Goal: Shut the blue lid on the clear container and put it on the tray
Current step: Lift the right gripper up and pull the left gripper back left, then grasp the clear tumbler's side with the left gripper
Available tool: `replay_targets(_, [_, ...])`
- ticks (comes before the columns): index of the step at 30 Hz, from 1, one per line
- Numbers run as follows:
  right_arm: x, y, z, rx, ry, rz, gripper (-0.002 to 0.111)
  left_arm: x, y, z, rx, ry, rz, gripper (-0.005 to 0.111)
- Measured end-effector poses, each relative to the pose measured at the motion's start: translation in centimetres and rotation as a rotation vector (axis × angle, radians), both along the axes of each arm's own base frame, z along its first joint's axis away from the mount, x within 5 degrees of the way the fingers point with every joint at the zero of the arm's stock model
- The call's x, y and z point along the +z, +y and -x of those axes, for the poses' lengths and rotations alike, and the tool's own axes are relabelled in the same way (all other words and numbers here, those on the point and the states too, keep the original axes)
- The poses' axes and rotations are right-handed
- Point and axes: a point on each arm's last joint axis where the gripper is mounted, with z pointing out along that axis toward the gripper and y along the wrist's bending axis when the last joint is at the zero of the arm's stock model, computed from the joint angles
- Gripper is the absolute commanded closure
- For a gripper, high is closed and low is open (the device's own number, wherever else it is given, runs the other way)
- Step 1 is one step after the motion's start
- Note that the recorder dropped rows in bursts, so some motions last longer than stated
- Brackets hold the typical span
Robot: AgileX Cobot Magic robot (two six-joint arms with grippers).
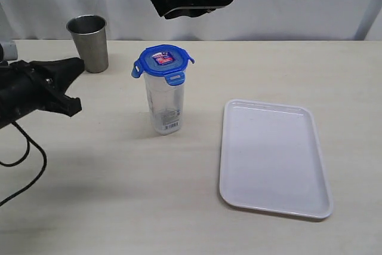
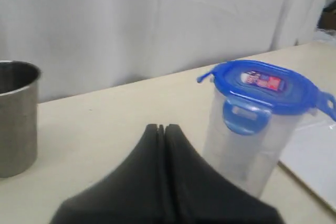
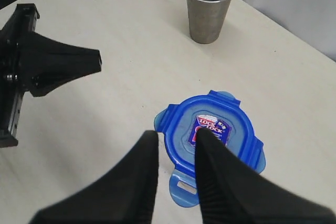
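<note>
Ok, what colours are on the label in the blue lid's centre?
The label is red, white and dark blue; clearest in the right wrist view.

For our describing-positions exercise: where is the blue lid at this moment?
In the exterior view the blue lid sits on top of the clear container, left of centre, between the steel cup and the white tray.

You'll find the blue lid (image 1: 163, 60) sitting level on top of the clear container (image 1: 165, 106), its side flaps sticking outward and the front flap hanging down. The container stands upright, tall and narrow. The white tray (image 1: 274, 156) lies flat to its right, near but not touching.
</note>
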Motion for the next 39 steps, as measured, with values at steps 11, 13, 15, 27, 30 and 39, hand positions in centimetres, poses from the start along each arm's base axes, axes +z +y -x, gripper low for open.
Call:
replay_targets(11, [0.0, 0.0, 0.0, 0.000, 0.000, 0.000, 0.083, -7.0, -2.2, -2.7, -0.262, 0.022, -0.124, 0.007])
replay_targets(13, [0.0, 0.0, 0.0, 0.000, 0.000, 0.000, 0.083, -7.2, -3.3, -3.3, -0.298, -0.001, -0.143, 0.007])
replay_targets(15, [0.0, 0.0, 0.0, -0.003, 0.003, -0.002, 0.083, -7.3, -4.1, -3.6, -0.323, -0.013, -0.152, 0.007])
replay_targets(27, [0.0, 0.0, 0.0, -0.006, 0.006, -0.004, 0.083, -10.1, -7.4, -6.0, -0.411, -0.001, -0.173, 0.007])
replay_targets(30, [0.0, 0.0, 0.0, -0.008, 0.007, -0.005, 0.083, -10.2, -7.5, -6.6, -0.411, -0.006, -0.156, 0.007])
replay_targets(39, [0.0, 0.0, 0.0, -0.010, 0.011, -0.006, 0.083, -10.6, -8.8, -8.0, -0.452, -0.063, -0.094, 0.007])
